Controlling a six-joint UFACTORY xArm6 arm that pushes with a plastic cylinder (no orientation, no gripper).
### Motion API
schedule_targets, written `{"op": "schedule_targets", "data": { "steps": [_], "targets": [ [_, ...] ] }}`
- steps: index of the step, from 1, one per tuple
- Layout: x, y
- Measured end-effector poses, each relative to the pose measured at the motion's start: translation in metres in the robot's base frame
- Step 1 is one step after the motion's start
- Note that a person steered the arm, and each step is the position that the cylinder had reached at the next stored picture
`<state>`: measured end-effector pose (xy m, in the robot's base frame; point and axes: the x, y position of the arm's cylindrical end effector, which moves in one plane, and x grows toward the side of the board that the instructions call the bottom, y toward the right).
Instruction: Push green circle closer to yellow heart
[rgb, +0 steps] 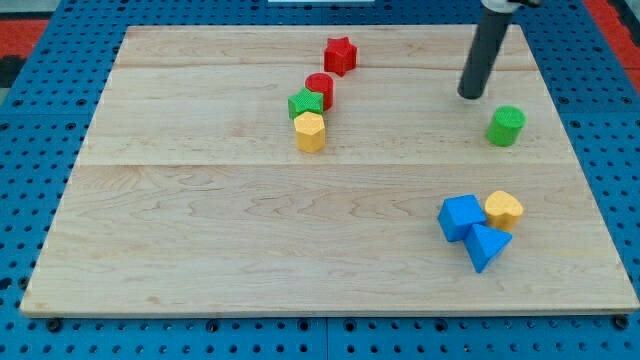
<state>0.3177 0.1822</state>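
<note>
Risk sits mainly in the angle of contact. The green circle (506, 126) stands toward the view's right on the tabletop (250, 250), and my tip (471, 95) rests just beside it at about ten o'clock, apart from it, not touching. The yellow heart (503, 209) lies below the circle, roughly at its six o'clock, so the push has to run almost straight toward the view's bottom.

From where my tip stands now, a direct shove would strike the circle on its upper left flank and send it toward four or five o'clock, out to the view's right edge of the tabletop instead of down to the heart. I judge the tip needs to come round to the circle's twelve o'clock first.

A round block also tends to roll off a narrow rod if the contact is off-centre, so a slight misalignment could let it slip sideways and leave the tip running on alone.

Overshoot is the second hazard. The yellow heart touches the blue cube (461, 217), and the blue triangle (487, 245) sits just below both. Too long a push would ram the circle into that cluster and scatter it, moving the heart itself.

No pincer exists on this arm; it ends in a bare rod, so there is nothing to spread or press together.

The red star (340, 54), red circle (320, 89), green star (305, 104) and yellow hexagon (311, 131) lie well apart at nine o'clock and should be safe.
</note>
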Motion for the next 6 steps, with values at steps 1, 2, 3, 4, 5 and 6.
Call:
{"op": "schedule_targets", "data": {
  "steps": [1, 2, 3, 4, 5, 6],
  "targets": [
    [-0.024, -0.007],
    [-0.032, 0.029],
    [-0.019, 0.033],
    [-0.006, 0.033],
    [0.045, 0.031],
    [0.083, 0.033]
  ]
}}
